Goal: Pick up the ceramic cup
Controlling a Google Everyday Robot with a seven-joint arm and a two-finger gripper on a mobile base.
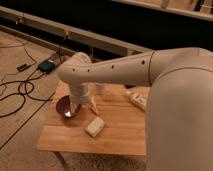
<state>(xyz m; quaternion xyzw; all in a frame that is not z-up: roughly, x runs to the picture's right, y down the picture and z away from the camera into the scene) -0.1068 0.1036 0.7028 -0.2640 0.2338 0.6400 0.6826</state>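
Nearest the lens: robot arm [175,100], filling the 3 o'clock side of the view and reaching toward 9 o'clock over a wooden table [120,140].

Far left, on the floor off the table's 10 o'clock corner: loose cables [20,90] and a small dark box [47,65].

On the table's 9 o'clock end: dark maroon bowl [61,106]. Just to its 3 o'clock side, pointing down: gripper [74,110], judged spread wide, nothing held. Not over the target.

At 4 o'clock of the bowl, near: flat pale block [95,126]. Between bowl and block: small orange item [95,107], identity not determinable.

At 1 o'clock of the gripper, near the table's 12 o'clock edge: ceramic cup [101,89], upright, partly hidden behind the wrist. Untouched; task judged barely begun.

Further toward 3 o'clock: white elongated object [137,100], unidentified.

Recommended for the approach: lift clear of the bowl rim first, shift toward 1 o'clock, centre over the cup, descend straight with one jaw to each side, close only with the cup wall squarely inside. Risks judged: tipping a light cup with a glancing contact; clipping the bowl on departure.
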